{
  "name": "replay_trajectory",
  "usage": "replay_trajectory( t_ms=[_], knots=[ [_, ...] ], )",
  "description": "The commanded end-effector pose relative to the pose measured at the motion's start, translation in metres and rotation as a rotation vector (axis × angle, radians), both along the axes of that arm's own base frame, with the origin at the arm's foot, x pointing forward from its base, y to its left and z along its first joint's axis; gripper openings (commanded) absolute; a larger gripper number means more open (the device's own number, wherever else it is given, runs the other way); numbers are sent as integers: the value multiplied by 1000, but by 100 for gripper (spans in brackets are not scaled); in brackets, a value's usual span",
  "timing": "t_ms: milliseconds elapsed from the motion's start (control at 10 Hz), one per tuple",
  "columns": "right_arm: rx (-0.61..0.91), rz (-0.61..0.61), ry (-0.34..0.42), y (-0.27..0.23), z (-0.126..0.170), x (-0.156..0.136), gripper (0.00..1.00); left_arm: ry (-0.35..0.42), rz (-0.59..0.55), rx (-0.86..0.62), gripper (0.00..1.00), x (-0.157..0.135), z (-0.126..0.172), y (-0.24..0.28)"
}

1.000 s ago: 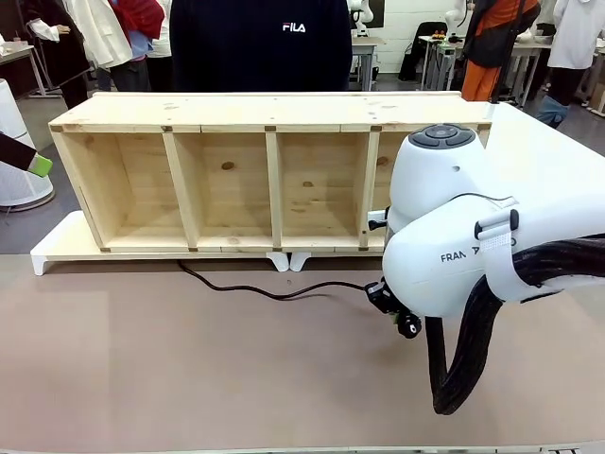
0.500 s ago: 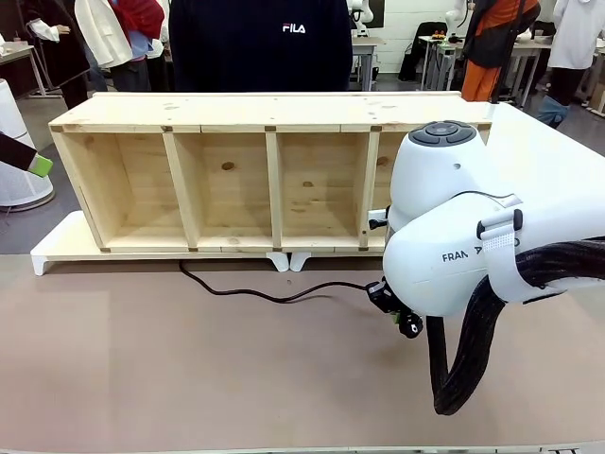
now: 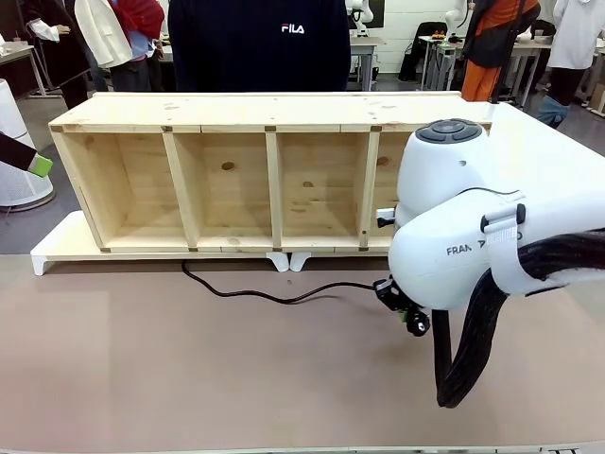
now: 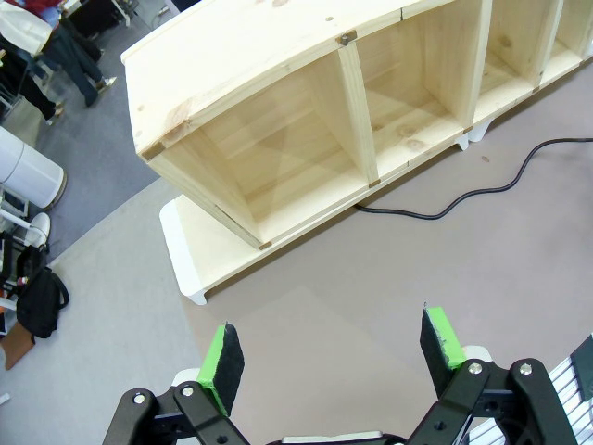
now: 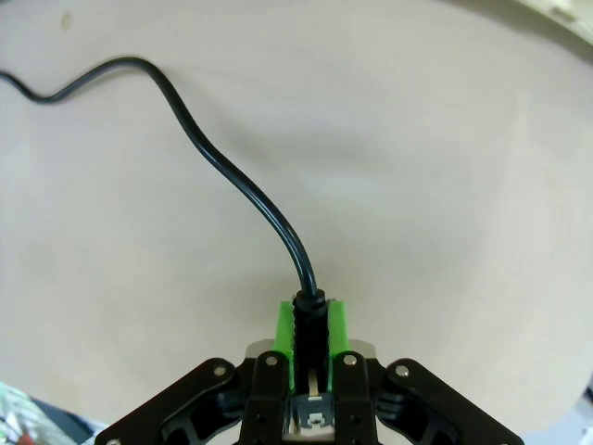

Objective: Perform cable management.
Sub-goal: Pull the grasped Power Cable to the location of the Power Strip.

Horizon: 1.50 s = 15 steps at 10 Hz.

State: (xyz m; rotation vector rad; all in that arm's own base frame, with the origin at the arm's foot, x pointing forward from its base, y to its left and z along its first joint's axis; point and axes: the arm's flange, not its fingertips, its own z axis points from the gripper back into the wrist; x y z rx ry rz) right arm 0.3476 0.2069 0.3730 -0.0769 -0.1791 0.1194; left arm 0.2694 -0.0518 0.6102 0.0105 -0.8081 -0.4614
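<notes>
In right claw (image 5: 311, 320), cable (image 5: 250, 195) plug clamped

The cable (image 3: 248, 295) disappears under the shelf (image 3: 227, 113) and behind the right arm (image 3: 473, 246).

We see bright, even indoor light falling from above in the front view. The wooden shelf (image 3: 227, 180) is well lit on its top board, its compartments are slightly shaded inside, and a narrow soft shadow lies along its foot on the table (image 3: 189, 378). The white shell of the right arm (image 3: 473, 236) has a mild sheen with no harsh glare. Near and far both look sharp.

In the left wrist view the wide lens bends the shelf's top edge into a curve, and soft patches of light and shade cross the compartment walls.

In the right wrist view the table looks pale and washed out. The glossy cable (image 5: 232, 176) carries a thin highlight.
</notes>
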Motion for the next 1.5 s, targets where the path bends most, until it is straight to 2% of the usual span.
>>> replay_trajectory(
  t_ms=[0, 400, 1000, 1400],
  knots=[
    [-14, -83, 23, -50, -5, -3, 16, -6, 2, -1, 100, 2, 0, 0],
    [7, -170, 42, -112, 5, -8, 16, -6, 2, -1, 100, 2, 0, 0],
    [-17, -360, -50, -178, 39, 19, 16, -6, 2, -1, 100, 2, 0, 0],
    [7, -409, -144, -189, 66, 50, 16, -6, 2, -1, 100, 2, 0, 0]
  ],
)
